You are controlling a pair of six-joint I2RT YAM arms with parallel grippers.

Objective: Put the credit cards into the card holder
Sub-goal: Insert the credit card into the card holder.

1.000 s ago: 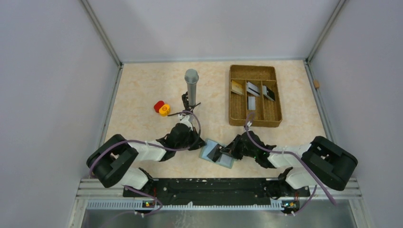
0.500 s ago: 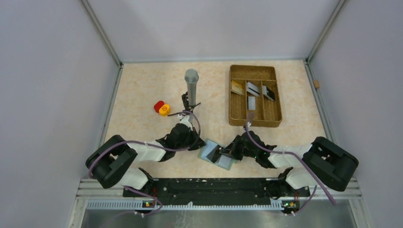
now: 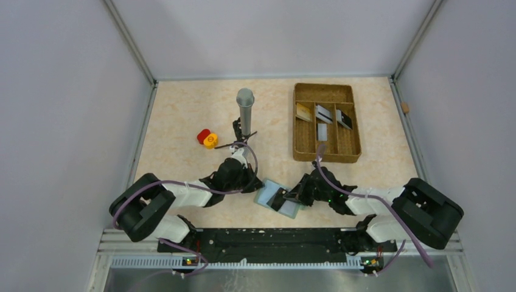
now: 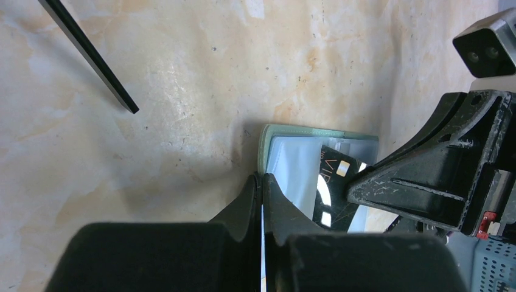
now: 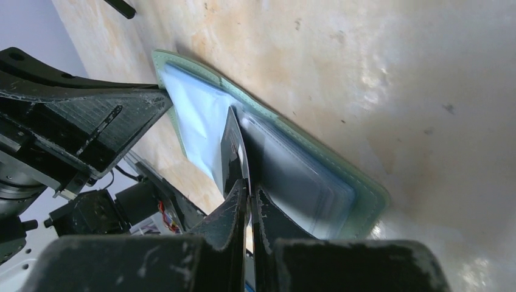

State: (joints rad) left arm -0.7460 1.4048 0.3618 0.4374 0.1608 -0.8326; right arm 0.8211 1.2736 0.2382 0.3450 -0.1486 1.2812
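Note:
The card holder (image 3: 272,196) lies open near the table's front middle, grey-green with light blue inside panels. It also shows in the left wrist view (image 4: 292,155) and the right wrist view (image 5: 322,182). My left gripper (image 3: 258,184) (image 4: 262,180) is shut on the card holder's left edge panel. My right gripper (image 3: 286,198) (image 5: 249,194) is shut on a black credit card (image 4: 333,182) (image 5: 231,143), whose front edge stands between the card holder's panels. Several more credit cards lie in the brown tray: a tan-gold one (image 3: 303,111), a silvery and black one (image 3: 324,113), a black one (image 3: 344,118) and a grey one (image 3: 322,131).
The brown compartmented tray (image 3: 325,159) stands at the back right. A grey cylinder on a black stand (image 3: 245,108) is behind my left arm, with a black rod (image 4: 91,55) near it. A red piece and a yellow piece (image 3: 207,139) lie to the left.
My right gripper has shifted a little right and toward the near edge with the black card. The left gripper has stayed on the card holder.

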